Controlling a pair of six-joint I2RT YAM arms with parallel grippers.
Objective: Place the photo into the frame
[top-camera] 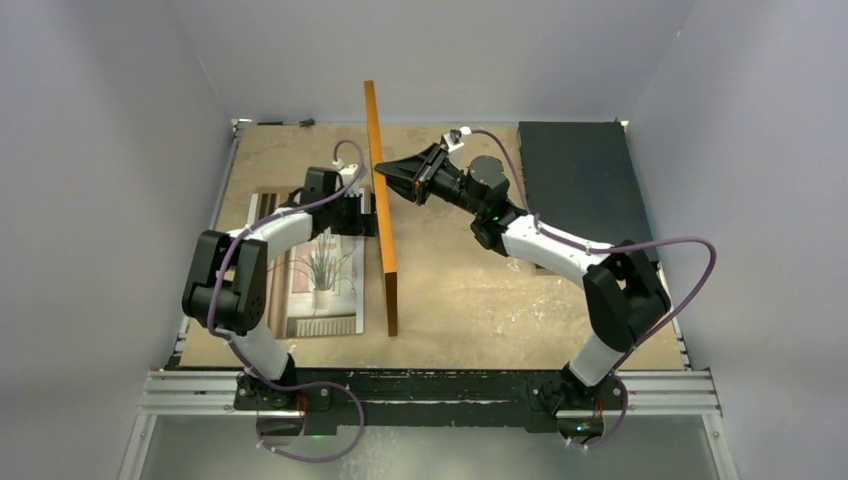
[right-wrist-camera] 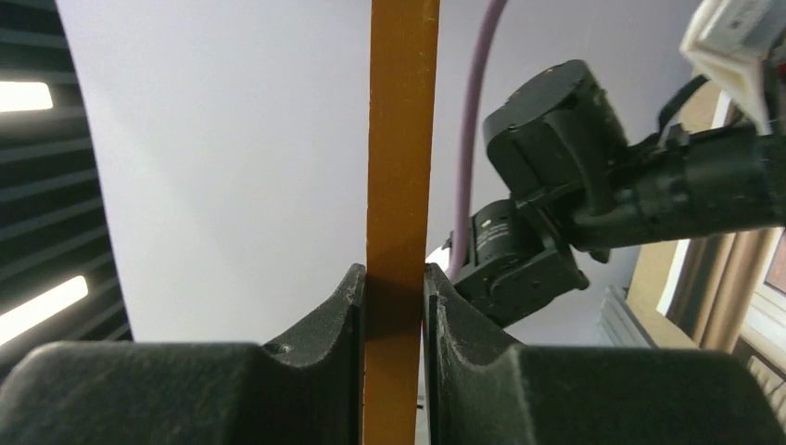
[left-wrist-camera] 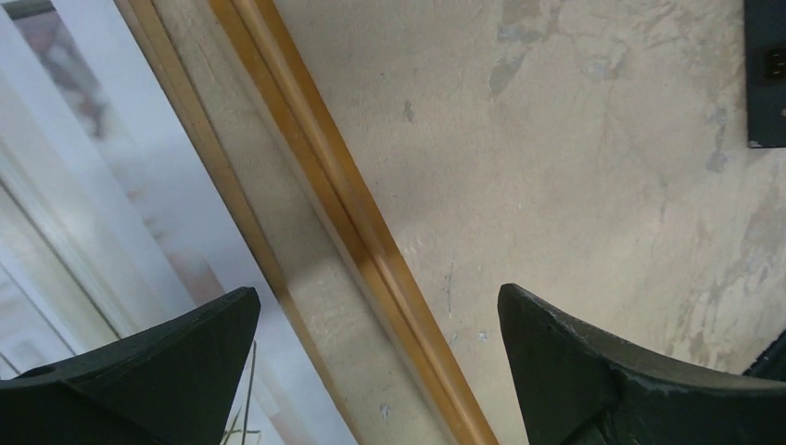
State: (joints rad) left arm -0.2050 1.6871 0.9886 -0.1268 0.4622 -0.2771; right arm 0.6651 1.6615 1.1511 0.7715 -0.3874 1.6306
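Observation:
The frame (top-camera: 380, 200) stands upright on its long edge, running from the back of the table to the front, and shows as a thin orange-brown strip. My right gripper (top-camera: 386, 179) is shut on its top edge; in the right wrist view the wooden edge (right-wrist-camera: 401, 139) is pinched between both pads of the gripper (right-wrist-camera: 396, 275). The photo (top-camera: 318, 268), a plant by a window, lies flat on the table left of the frame. My left gripper (top-camera: 364, 216) is open and empty, low beside the frame's left face. In the left wrist view, the gripper (left-wrist-camera: 378, 301) straddles the frame's bottom edge (left-wrist-camera: 371, 246), with the photo (left-wrist-camera: 83, 185) at left.
A dark black slab (top-camera: 580, 175) lies at the back right of the table (top-camera: 470, 290); its corner shows in the left wrist view (left-wrist-camera: 765, 74). The enclosure walls close in on the left, back and right. The left arm's elbow (top-camera: 225, 275) hangs over the photo's left part.

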